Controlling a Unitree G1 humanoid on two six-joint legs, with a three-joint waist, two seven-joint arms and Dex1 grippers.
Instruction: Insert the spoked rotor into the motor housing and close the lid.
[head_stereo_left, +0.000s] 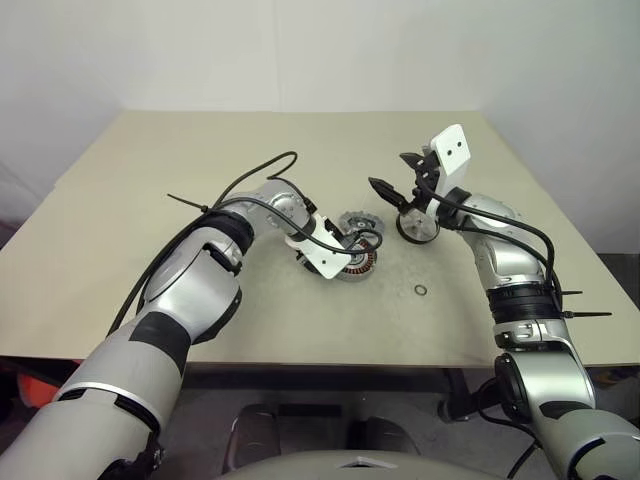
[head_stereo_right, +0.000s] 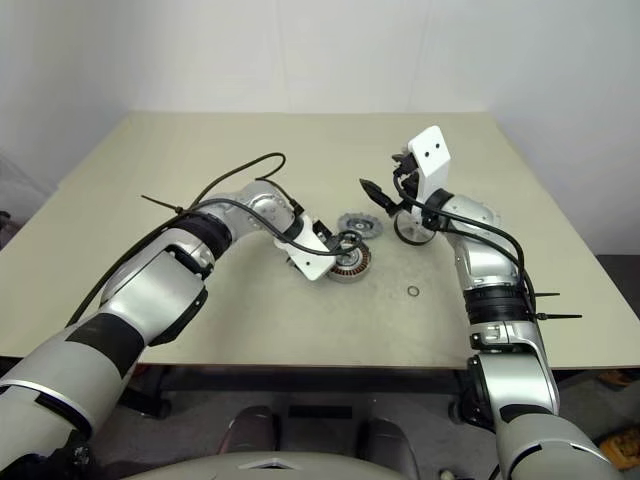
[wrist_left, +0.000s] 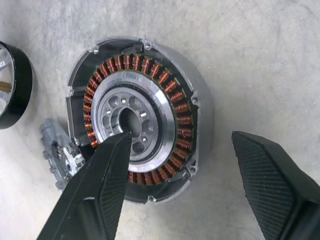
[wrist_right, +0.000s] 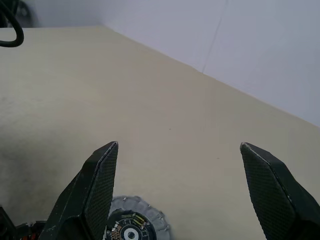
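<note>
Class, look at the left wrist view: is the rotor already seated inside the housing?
No. The housing shows bare copper windings and an open centre, while the rotor lies on the table beside it.

On the beige surface (head_stereo_left: 150, 200) there are four loose things: one round motor housing with copper-orange windings (wrist_left: 137, 120), one flat grey scalloped lid (head_stereo_right: 358, 225), one black-rimmed round rotor (head_stereo_left: 418, 227) and one tiny dark ring (head_stereo_left: 421, 291).

A: What are the arms like?
B: Silver-grey shells, black joint bands, loose black cables with zip ties.
A: And the fingers?
B: 2 black, pointed, textured ones each, on white brackets.
</note>
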